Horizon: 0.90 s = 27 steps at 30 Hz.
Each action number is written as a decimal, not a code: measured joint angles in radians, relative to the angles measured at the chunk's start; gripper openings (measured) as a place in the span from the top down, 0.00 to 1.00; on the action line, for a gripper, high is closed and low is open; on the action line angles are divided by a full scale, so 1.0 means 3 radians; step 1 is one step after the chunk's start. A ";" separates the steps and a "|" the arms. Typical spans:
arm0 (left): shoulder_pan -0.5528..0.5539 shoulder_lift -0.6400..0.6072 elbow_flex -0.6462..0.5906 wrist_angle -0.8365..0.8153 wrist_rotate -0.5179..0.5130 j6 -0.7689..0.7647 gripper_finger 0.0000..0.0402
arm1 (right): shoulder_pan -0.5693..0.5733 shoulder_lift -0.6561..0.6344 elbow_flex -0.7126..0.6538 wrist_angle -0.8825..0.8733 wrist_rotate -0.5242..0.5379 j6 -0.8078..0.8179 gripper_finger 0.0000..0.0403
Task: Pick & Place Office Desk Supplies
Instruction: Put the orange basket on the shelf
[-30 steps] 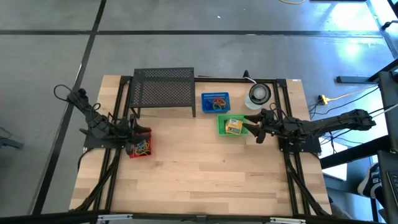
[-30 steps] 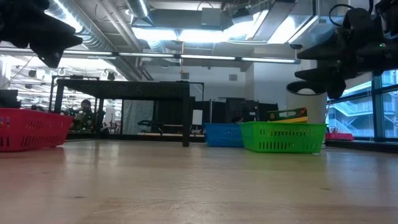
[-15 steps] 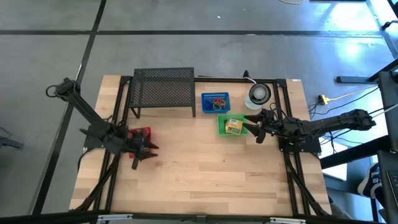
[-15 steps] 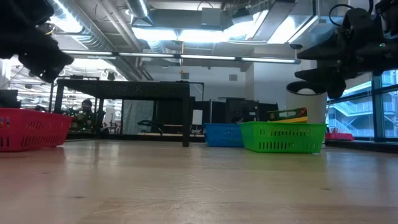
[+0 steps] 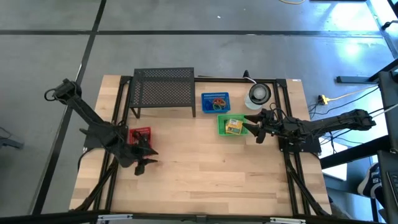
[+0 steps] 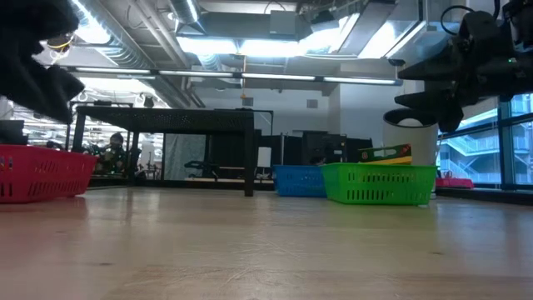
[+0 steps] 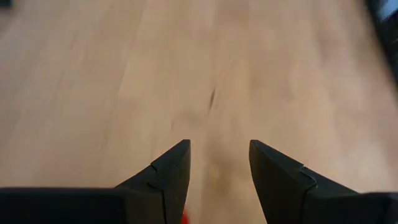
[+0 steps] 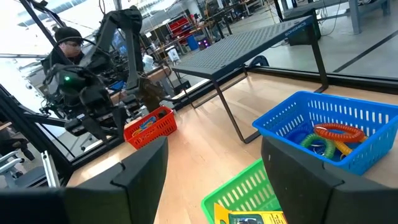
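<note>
My left gripper (image 5: 147,163) is open and empty, pointing down at bare wood (image 7: 219,149) just nearward of the red basket (image 5: 140,134). That basket holds coloured loops (image 8: 148,124). My right gripper (image 5: 249,123) hangs open and empty at the right edge of the green basket (image 5: 231,126), which holds a yellow-green box (image 8: 244,218). In the right wrist view its fingers frame (image 8: 214,155) the green basket (image 8: 249,186) and the blue basket (image 8: 329,134), which holds orange, green and yellow loops (image 8: 329,138). All three baskets stand on the table.
A black mesh shelf (image 5: 163,90) stands on legs at the far edge, with the blue basket (image 5: 215,102) to its right and a round grey-white disc (image 5: 259,93) at the far right. Bare wood (image 5: 205,174) spans the table's middle and near half. A person (image 8: 65,40) shows beyond the table.
My left gripper has moved from above the red basket toward the table's near edge and now hangs over bare wood, its arm stretching out. The right arm and all three baskets have stayed where they were.
</note>
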 joint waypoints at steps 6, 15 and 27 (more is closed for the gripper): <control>0.0000 0.0289 0.0335 -0.0927 0.0278 -0.0512 0.60 | 0.0001 0.0000 0.0000 -0.0004 0.0000 -0.0008 0.35; -0.0001 0.0484 0.0527 -0.1425 0.0642 -0.0576 0.60 | 0.0001 0.0000 0.0000 -0.0021 -0.0001 -0.0008 0.35; 0.0222 0.0472 0.0892 -0.1661 0.0638 0.0105 0.60 | 0.0000 0.0000 0.0000 -0.0031 -0.0004 -0.0073 0.35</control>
